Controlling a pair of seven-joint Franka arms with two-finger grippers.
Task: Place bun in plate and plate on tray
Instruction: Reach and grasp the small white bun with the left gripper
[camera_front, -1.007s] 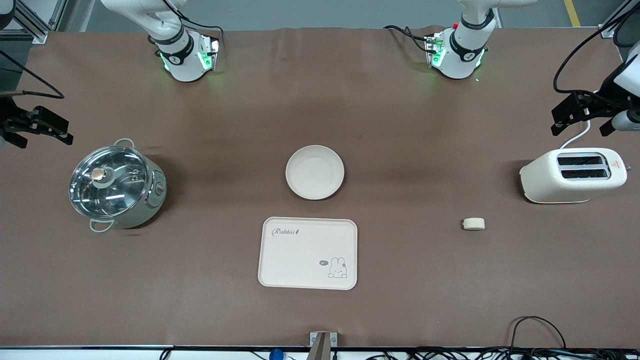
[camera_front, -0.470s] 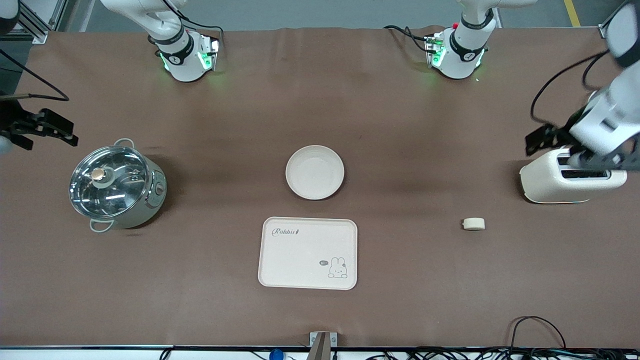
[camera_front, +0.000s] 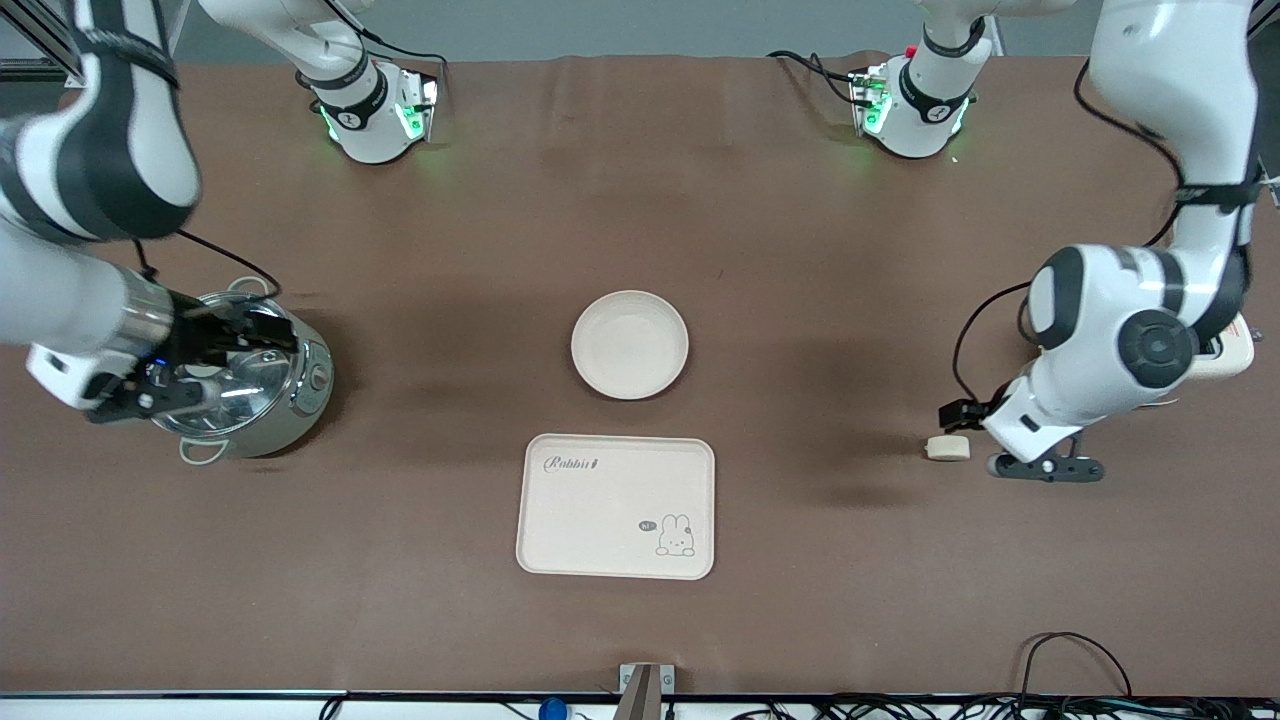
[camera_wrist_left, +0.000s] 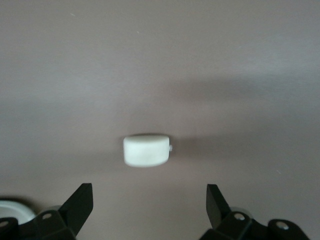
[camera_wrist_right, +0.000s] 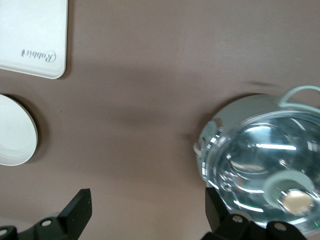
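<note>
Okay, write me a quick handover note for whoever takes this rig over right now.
Left pincer: open, well above the small pale cream round bun, not touching it.
Right pincer: open, over the table next to the steel pot with a glass lid.
Round cream-white plate: empty, mid-table.
Cream rectangular Rabbit tray: empty, nearer the front camera than the plate.
Done: nothing.
Left: bun into plate, plate onto tray.

bun (camera_front: 947, 447) below left hand (camera_front: 1010, 440), plate (camera_front: 629, 344), tray (camera_front: 616, 506)

High front view (both wrist cameras downward)
</note>
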